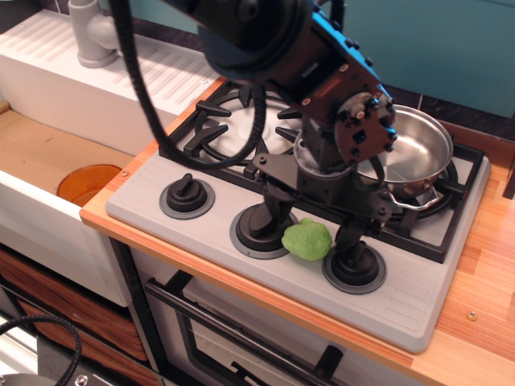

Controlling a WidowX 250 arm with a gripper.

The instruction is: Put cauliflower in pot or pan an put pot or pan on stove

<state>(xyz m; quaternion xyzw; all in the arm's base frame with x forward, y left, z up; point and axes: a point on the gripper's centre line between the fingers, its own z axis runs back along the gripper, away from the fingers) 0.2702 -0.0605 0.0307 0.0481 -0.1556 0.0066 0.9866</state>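
Note:
The light-green cauliflower [306, 240] lies on the grey stove [201, 229] front panel, between the middle knob [259, 230] and the right knob [354, 267]. My gripper [310, 223] is open and lowered over it, one finger [272, 211] on the left over the middle knob, the other [354, 229] on the right over the right knob. The fingers straddle the cauliflower; I cannot tell if they touch it. The shiny steel pot [410, 149] sits empty on the right burner grate, partly hidden by my arm.
The left burner grate [221, 129] is bare. A third knob [187, 195] is at front left. A white ridged sink unit [105, 80] with a grey faucet [92, 32] stands at left, an orange disc [87, 183] below it. A wooden counter [483, 273] lies at right.

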